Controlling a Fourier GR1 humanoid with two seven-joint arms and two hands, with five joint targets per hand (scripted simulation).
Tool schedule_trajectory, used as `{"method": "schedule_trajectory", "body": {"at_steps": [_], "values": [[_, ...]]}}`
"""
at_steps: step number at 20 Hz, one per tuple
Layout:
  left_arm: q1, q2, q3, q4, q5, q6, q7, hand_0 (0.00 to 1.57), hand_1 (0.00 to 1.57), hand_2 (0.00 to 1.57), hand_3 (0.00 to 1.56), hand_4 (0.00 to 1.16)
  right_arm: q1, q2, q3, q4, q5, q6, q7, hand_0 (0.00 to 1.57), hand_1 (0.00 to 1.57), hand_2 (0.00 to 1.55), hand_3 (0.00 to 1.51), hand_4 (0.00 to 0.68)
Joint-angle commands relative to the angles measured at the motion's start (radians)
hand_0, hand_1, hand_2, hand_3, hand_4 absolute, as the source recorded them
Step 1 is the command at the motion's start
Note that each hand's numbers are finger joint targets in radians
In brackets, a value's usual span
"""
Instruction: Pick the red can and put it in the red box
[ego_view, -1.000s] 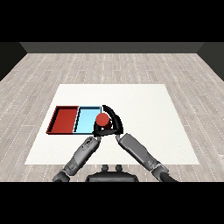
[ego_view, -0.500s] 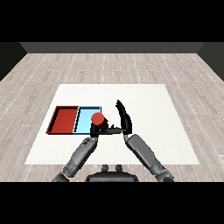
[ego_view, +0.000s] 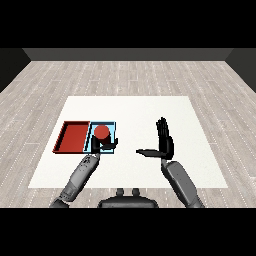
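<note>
Red can is in the left hand, fingers and thumb curled round its lower body, can upright with the red top facing up. It sits over the light blue tray, not the red one. Can't tell whether it hangs just above the tray floor or rests on it.

Red tray lies directly beside the blue one, sharing an edge, on the side away from the robot's middle. Nothing visible in it. So the target is one tray over, further to the robot's left.

My read: carry step, roughly midway. Grasp is done, placement isn't. The low grip leaves the can top exposed, and keeping it vertical makes sense for setting it down flat. Next move looks like a short sideways shift past the shared rim, then lower and release. Risk I'd flag: clipping the divider wall if the can rides low, or letting go over the blue tray by mistake.

Right hand is well apart from both trays, over bare white counter. Fingers straight and pointing up, thumb sticking out sideways toward the middle, holding nothing. Looks parked out of the way so the left forearm has a free path; it has no part in this placement as far as I can judge.
</note>
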Motion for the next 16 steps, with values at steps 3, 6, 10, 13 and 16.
{"method": "schedule_trajectory", "body": {"at_steps": [3,6,10,13,16], "values": [[0.013,0.198,0.099,-0.038,-0.012,-0.054,0.068,1.57,1.57,1.57,1.47,1.11,0.215,-0.094,-0.083,-0.072,-0.036,0.048,-0.051,0.0,0.0,0.0,0.0,0.0],[-0.023,0.237,0.156,0.075,-0.028,-0.042,0.09,1.57,1.57,1.55,1.46,1.12,0.173,-0.079,-0.152,0.055,-0.066,0.095,-0.109,0.0,0.0,0.0,0.0,0.0],[-0.082,0.28,0.262,0.228,0.027,-0.151,0.046,1.57,1.57,1.57,1.49,1.12,0.198,-0.134,-0.171,0.005,-0.031,0.081,-0.029,0.0,0.0,0.0,0.0,0.0],[-0.14,0.325,0.269,0.382,-0.033,-0.139,0.055,1.57,1.57,1.55,1.47,1.1,0.192,-0.108,-0.184,0.083,-0.024,0.08,-0.06,0.0,0.0,0.0,0.0,0.0],[-0.223,0.3,0.273,0.595,-0.063,-0.158,0.048,1.57,1.57,1.55,1.47,1.09,0.179,-0.108,-0.183,0.086,-0.014,0.076,-0.032,0.0,0.0,0.0,0.0,0.0]]}}
